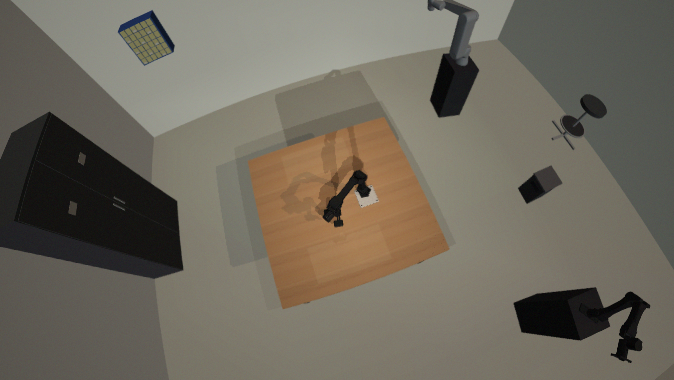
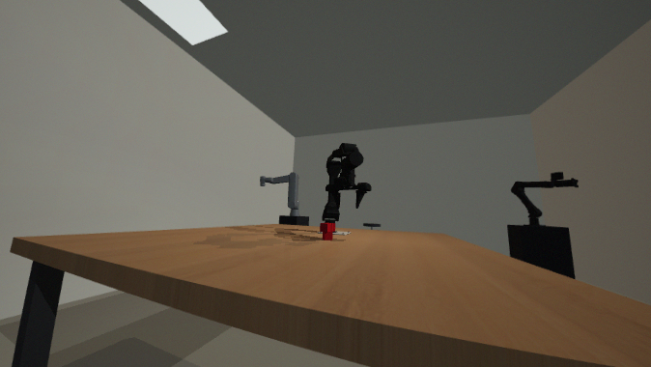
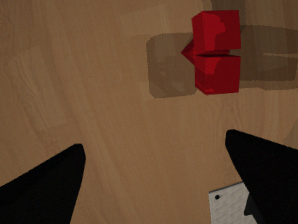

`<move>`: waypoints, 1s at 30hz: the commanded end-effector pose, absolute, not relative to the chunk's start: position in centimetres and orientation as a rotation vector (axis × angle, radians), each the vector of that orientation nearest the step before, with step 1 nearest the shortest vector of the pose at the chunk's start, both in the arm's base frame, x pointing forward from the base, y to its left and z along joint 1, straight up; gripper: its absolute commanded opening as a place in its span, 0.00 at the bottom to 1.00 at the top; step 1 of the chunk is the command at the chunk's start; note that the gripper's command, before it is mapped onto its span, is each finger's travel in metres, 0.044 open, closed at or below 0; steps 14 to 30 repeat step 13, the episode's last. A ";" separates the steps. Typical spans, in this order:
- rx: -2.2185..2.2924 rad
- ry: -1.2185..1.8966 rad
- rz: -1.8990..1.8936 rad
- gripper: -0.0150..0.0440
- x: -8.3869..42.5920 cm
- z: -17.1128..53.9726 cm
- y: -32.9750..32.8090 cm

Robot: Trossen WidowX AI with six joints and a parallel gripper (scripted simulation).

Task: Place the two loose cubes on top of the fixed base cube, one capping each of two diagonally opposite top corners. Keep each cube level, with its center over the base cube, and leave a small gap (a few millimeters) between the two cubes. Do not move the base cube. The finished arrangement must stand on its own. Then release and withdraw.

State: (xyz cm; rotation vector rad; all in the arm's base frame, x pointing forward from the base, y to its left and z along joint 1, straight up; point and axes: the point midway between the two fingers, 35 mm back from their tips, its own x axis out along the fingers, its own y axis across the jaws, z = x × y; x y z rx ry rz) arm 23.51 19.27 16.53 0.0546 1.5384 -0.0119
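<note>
Two red cubes lie side by side in the wrist view, the upper one (image 3: 220,30) and the lower one (image 3: 220,76), with a narrow gap between them. They look level. A corner of the red base cube (image 3: 187,52) (image 2: 327,237) shows beneath them, at the left end of the gap. In the exterior view the top cubes (image 2: 327,226) overlap each other above the base. My gripper (image 3: 156,145) is open and empty, raised above the stack and off to one side, not touching it. In the top view the arm hides the cubes.
The arm's white mounting plate (image 1: 368,199) (image 3: 227,204) lies on the wooden table (image 1: 350,255) near the stack. Another black arm (image 1: 631,320), a grey arm (image 1: 464,35) and a stool (image 1: 593,106) stand away from the table.
</note>
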 end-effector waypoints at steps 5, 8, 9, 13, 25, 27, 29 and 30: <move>0.047 1.552 -0.012 0.93 21.0 16.3 23.3; 0.047 1.552 -0.012 0.93 21.0 16.3 23.3; 0.047 1.552 -0.012 0.93 21.0 16.3 23.3; 0.047 1.552 -0.012 0.93 21.0 16.3 23.3; 0.047 1.552 -0.012 0.93 21.0 16.3 23.3; 0.047 1.552 -0.012 0.93 21.0 16.3 23.3; 0.047 1.552 -0.012 0.93 21.0 16.3 23.3; 0.047 1.552 -0.012 0.93 21.0 16.3 23.3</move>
